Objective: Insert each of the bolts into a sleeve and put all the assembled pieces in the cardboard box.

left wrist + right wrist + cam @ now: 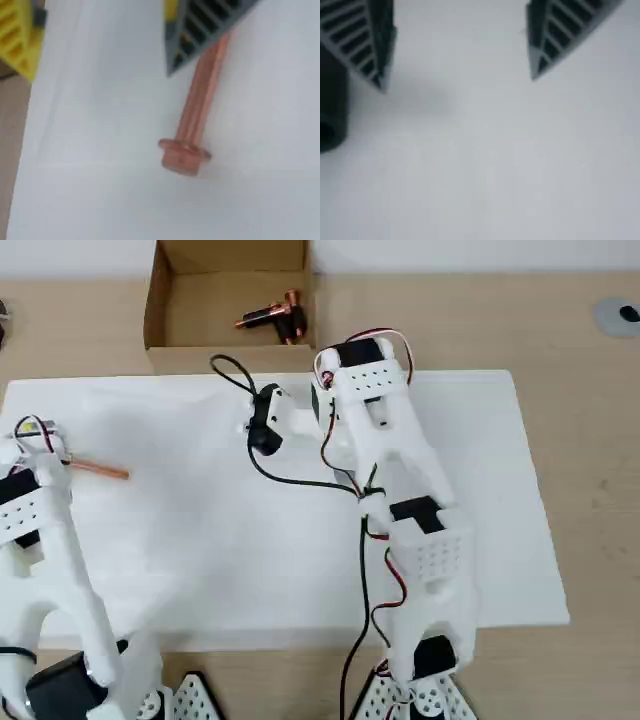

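A wooden counter (590, 440) is covered by a white sheet (200, 550). At the left, the left claw (100, 74) is held spread, with one finger (200, 25) lying over the shank of a copper bolt (197, 107) that rests on the sheet. Further right, at the far edge, copper assembled pieces (272, 318) are noted inside the cardboard box (158, 310). The right claw (455, 82) is spread above the sheet, and a dark sleeve (331, 110) is recorded just beside one finger.

bolt (192, 125) copper | sheet (200, 540) white | cardboard box (155, 310) brown | table (590, 440) tan | right fingers (355, 30) grey, striped
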Available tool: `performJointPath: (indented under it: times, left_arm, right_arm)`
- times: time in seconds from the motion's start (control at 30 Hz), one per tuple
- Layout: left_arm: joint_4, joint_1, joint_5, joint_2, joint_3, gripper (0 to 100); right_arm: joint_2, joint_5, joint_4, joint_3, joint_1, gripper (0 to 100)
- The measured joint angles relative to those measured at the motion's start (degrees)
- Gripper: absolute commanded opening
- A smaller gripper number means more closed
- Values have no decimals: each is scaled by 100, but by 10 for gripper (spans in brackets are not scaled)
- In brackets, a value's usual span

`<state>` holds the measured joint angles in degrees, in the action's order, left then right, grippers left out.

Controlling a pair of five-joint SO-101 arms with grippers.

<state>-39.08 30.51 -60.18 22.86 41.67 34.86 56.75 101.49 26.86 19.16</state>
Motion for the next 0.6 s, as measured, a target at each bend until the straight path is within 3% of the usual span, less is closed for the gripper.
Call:
performJointPath:
  times: [0.6]
  left_arm:
    - [0,-70,0,0,0,188]
  right_arm:
    - [316,70,0,1020,-26,224]
